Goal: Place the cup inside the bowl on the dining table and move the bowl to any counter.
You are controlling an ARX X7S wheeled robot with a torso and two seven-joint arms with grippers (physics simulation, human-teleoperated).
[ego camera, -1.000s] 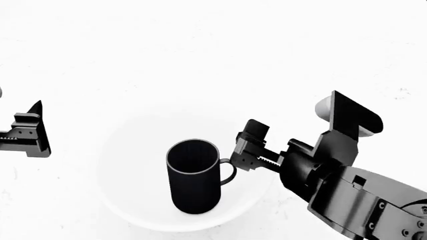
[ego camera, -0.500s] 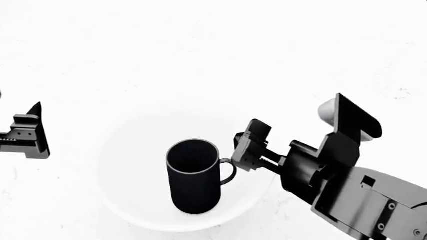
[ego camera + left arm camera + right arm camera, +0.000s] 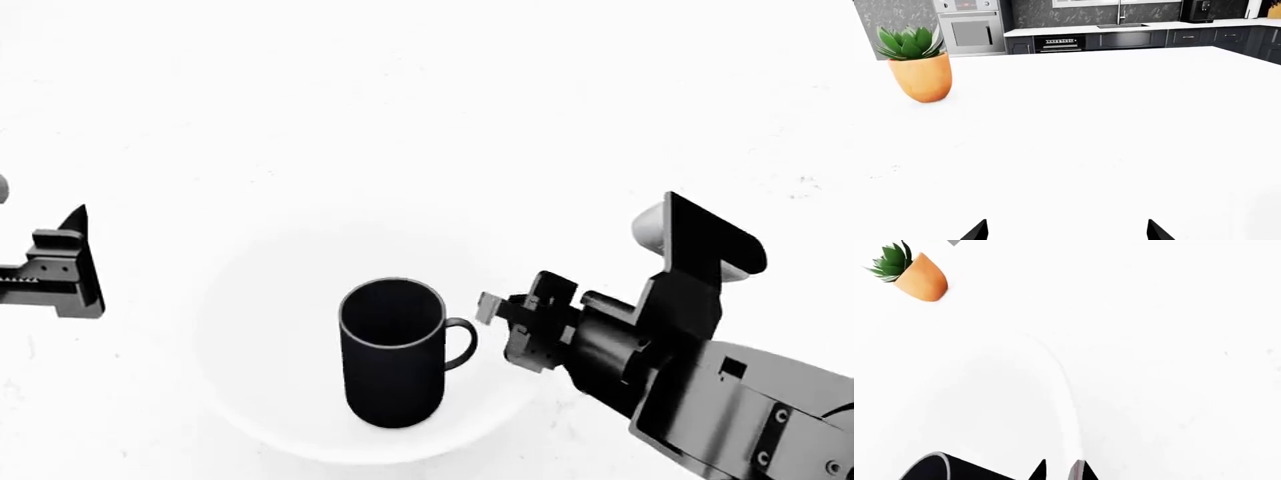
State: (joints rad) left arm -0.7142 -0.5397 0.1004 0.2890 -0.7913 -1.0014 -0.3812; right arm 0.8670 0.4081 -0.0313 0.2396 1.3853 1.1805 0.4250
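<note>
Right gripper (image 3: 514,332): black, fingers close together with a slim gap, gripping the bowl's rim; sits just beside the mug's handle.
Cup (image 3: 391,350): tall matte black cylindrical mug, upright inside the bowl, loop handle facing the right gripper.
Bowl (image 3: 254,300): wide shallow white round dish on the plain white dining table (image 3: 427,120).
Left gripper (image 3: 54,272): well apart from the bowl, spread wide, empty.
Far corner: green succulent in an orange pot (image 3: 919,65).

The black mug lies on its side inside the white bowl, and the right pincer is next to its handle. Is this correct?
Not quite: the head view shows the black mug standing upright in the white bowl, its opening facing up. The right pincer is indeed next to its handle.
</note>
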